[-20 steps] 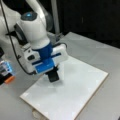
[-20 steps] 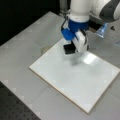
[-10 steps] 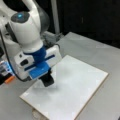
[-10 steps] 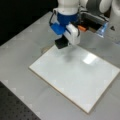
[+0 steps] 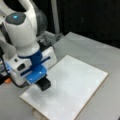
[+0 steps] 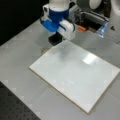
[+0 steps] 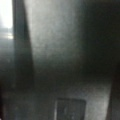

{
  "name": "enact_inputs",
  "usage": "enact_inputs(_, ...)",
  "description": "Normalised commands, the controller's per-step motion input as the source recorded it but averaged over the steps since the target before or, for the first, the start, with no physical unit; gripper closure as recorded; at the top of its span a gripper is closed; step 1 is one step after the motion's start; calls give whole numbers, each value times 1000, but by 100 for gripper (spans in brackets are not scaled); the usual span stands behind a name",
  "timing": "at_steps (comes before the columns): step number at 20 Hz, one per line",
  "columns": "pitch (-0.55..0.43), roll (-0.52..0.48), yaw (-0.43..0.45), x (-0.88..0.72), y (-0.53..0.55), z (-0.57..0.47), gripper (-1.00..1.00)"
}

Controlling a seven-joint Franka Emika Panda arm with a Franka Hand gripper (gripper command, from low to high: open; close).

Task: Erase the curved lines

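Note:
A white rectangular board (image 5: 75, 85) (image 6: 77, 75) lies flat on the grey table in both front views. My gripper (image 5: 44, 83) (image 6: 55, 39), white with blue parts, hangs over the board's corner nearest the arm. It is shut on a black eraser block (image 5: 45, 84) (image 6: 55, 40), which is held well above the board's edge. The curve lines do not show in any view; the board's surface looks plain white apart from a glare patch (image 6: 89, 58). The wrist view is dark and gives only a dim rectangular shape (image 7: 71, 108) low down.
The arm's white body (image 5: 22, 35) fills a front view's left. Behind the board stand an orange part (image 6: 81, 28) and a clear bluish piece (image 6: 102, 28). Grey table (image 6: 22, 90) surrounds the board; a dark perforated strip (image 6: 12, 110) lies at the bottom left.
The gripper with the eraser has moved across the board toward the corner near the arm's base, from over the board's inner area to its edge.

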Motion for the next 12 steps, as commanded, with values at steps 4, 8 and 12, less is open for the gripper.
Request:
enact_inputs(4,243,3,412,327,-413,94,100)
enact_inputs(8,213,25,369,370,-440,69,100)
enact_inputs(12,181,78,303,378,-395,30,100)
